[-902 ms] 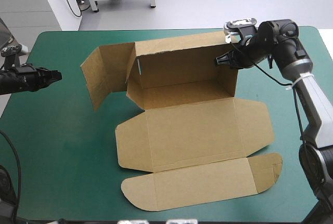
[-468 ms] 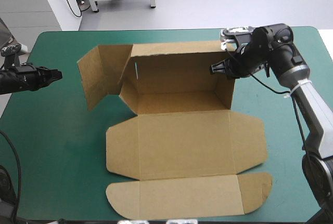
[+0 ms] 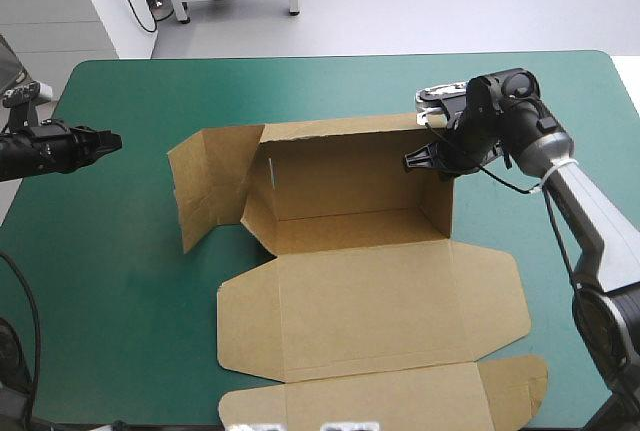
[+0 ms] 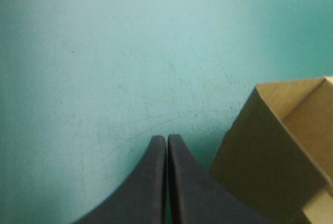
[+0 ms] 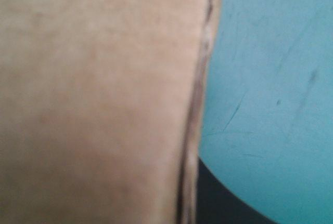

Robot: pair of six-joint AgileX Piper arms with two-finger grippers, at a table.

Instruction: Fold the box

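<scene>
**R arm on the end wall, L flap hanging loose**

The box (image 3: 350,281) sits mid-table, long axis running L–R, parallel w/ the far edge. Its back wall and right end wall (image 3: 438,191) stand up. The base, lid panel and rounded tuck flaps lie flat toward the near edge.

The right gripper (image 3: 422,158) is at the top corner of the right end wall, pinched onto the board's edge (in its wrist view the brown sheet fills the left side, w/ one black finger (image 5: 218,203) showing beside the edge). The left gripper (image 3: 108,141) hovers near the table's left edge, fingers pressed together, holding nothing.

Key relation: the left end flap (image 3: 205,186) is swung outward, toward the left gripper but well apart from it. So the L arm is nearer and prob. the one to push it in.

Board is matte brown and stiff, w/ score-line creases and raw cut edges. It is likely light enough to slide on the smooth, lightly scratched teal-green cover (image 3: 120,281).
</scene>
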